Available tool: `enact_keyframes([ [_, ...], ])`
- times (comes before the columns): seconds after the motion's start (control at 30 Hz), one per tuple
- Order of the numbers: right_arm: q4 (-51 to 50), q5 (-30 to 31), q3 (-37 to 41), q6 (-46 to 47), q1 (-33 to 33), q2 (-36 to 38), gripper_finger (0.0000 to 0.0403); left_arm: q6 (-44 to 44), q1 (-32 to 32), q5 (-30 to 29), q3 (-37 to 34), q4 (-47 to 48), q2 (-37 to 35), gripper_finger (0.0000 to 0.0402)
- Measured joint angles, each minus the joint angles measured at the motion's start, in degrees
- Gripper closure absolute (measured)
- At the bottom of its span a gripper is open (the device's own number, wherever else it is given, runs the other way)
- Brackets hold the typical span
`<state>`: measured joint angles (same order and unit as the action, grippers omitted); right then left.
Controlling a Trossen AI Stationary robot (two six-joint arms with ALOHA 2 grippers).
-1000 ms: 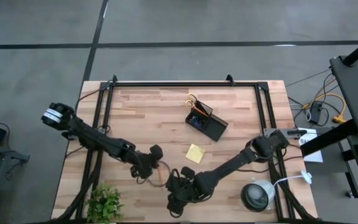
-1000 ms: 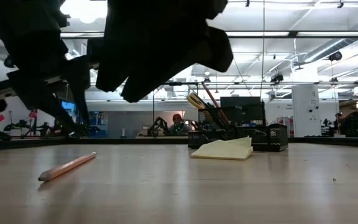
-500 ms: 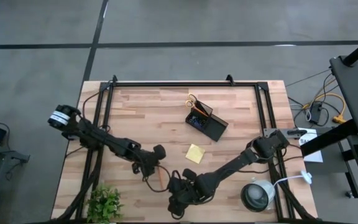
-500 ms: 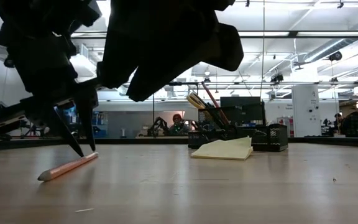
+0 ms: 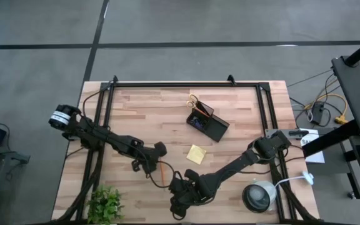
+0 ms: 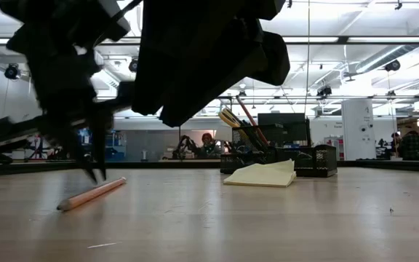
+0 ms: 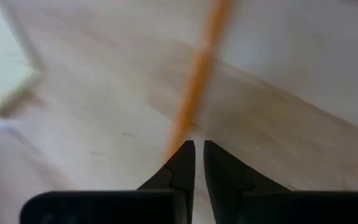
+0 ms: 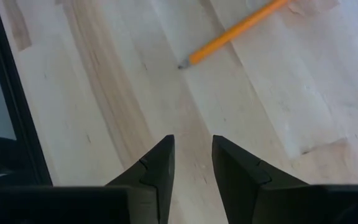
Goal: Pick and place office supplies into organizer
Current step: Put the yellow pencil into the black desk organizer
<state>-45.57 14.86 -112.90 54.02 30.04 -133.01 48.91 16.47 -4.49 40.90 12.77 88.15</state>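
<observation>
An orange pencil [image 5: 161, 174] lies flat on the wood table, also seen in the low view [image 6: 92, 194]. My left gripper [image 5: 151, 165] points down at the pencil's far end [image 6: 121, 180], its fingers shut with only a slit between them [image 7: 199, 149]. My right gripper [image 5: 179, 204] hovers open near the table's near edge, and the pencil's point [image 8: 182, 64] lies ahead of it. The black organizer [image 5: 207, 123] holds yellow-handled scissors [image 5: 194, 100] and pens. A yellow sticky-note pad [image 5: 197, 154] lies flat between the organizer and the pencil. My left gripper comes from above, pointing down, with its fingertips [image 7: 182, 155] at the pencil's blunt end [image 7: 174, 138]. The pencil is not in the slit between the fingers. It runs away from the outer side of one fingertip, flat on the table.
A round grey-white lamp [image 5: 258, 197] stands at the near right corner and a green plant [image 5: 105, 203] at the near left corner. Black frame rails run along the table's left, right and far edges. Bare wood lies to the left of the organizer.
My left gripper has come down to the table at the pencil's far end, shifted slightly toward the right, and shut its nearly closed fingers a little further. The pencil has slid a little toward the table's right and still lies flat.
</observation>
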Motion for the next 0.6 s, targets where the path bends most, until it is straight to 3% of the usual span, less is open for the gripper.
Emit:
enact_keyframes([
  [0.2, -1.7, -1.2, 0.0, 2.8, -0.2, 0.0, 0.0301, 5.1, -1.5, 2.0, 5.3, -1.0, 2.1, 0.039],
  [0.43, -2.5, -3.5, 0.0, 6.0, -0.1, 0.0, 0.0307, 10.5, -3.6, 2.9, 11.0, 11.0, 7.5, 0.0391],
  [0.6, -2.7, -3.4, 0.2, 6.1, 0.2, 0.0, 0.0307, 10.8, -4.0, 4.2, 12.7, 11.0, 8.6, 0.0391],
])
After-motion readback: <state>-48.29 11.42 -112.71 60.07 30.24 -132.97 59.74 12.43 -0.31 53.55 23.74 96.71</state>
